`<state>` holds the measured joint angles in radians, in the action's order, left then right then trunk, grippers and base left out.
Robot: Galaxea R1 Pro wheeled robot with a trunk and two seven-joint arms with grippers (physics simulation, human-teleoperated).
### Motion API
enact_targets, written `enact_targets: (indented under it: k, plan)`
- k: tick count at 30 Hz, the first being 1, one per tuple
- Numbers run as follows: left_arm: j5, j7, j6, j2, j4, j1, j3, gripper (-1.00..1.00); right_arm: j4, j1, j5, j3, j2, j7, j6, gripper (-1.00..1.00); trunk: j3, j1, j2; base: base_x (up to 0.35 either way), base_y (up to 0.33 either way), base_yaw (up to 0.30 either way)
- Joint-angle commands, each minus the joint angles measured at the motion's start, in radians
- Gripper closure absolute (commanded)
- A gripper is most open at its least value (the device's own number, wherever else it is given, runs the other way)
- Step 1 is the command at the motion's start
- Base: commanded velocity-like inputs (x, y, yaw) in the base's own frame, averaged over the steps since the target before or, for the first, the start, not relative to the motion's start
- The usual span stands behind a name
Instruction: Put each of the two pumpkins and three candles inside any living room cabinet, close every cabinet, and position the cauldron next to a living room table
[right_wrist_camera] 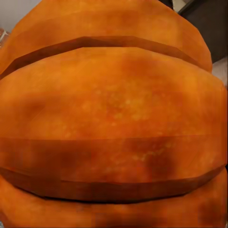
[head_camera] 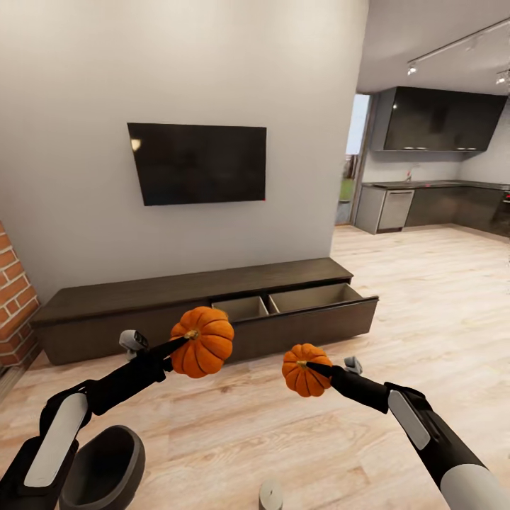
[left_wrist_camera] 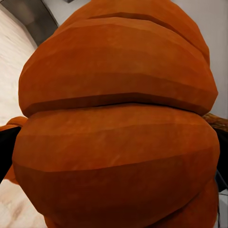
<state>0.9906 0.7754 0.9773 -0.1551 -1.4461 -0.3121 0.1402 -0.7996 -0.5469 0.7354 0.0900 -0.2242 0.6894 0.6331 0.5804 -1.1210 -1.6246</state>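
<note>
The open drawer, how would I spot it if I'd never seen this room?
Find the black TV on the grey wall; beneath it runs a long low dark-brown cabinet. Its right front is the open drawer, showing two beige compartments, while the left front sits flush.

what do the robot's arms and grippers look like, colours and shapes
In the head view both arms are slim and tube-shaped, mostly black with long white panels on the forearms. The left arm and right arm each carry a small grey knob near the wrist. The left gripper and right gripper end in thin, tapering black fingers. No cables or markings are visible.
</note>
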Motion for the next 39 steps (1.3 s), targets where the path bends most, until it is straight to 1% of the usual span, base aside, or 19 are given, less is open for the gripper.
enact_targets:
  k: [1, 16, 29, 39]
  plan:
    - [0.008, 0.004, 0.007, 0.0, -0.001, -0.001, 0.001, 1.0, 0.0, -0.001, 0.015, 0.002, -0.001, 0.0, 0.007, 1.0, 0.001, 0.0, -0.001, 0.0, -0.28, 0.0]
    - [0.008, 0.004, 0.007, 0.0, 0.0, -0.001, -0.005, 1.0, 0.0, -0.001, 0.02, 0.002, -0.001, 0.0, 0.007, 1.0, 0.001, 0.0, -0.001, 0.0, -0.28, -0.016]
    - [0.008, 0.004, 0.007, 0.001, -0.001, -0.001, -0.006, 1.0, 0.0, -0.001, 0.021, 0.002, -0.001, 0.001, 0.007, 1.0, -0.004, 0.0, -0.001, 0.026, -0.28, -0.259]
    - [0.008, 0.004, 0.007, 0.001, -0.001, -0.001, -0.007, 1.0, 0.0, -0.001, 0.021, 0.002, -0.001, 0.001, 0.007, 1.0, -0.008, 0.0, -0.001, 0.158, -0.279, -0.277]
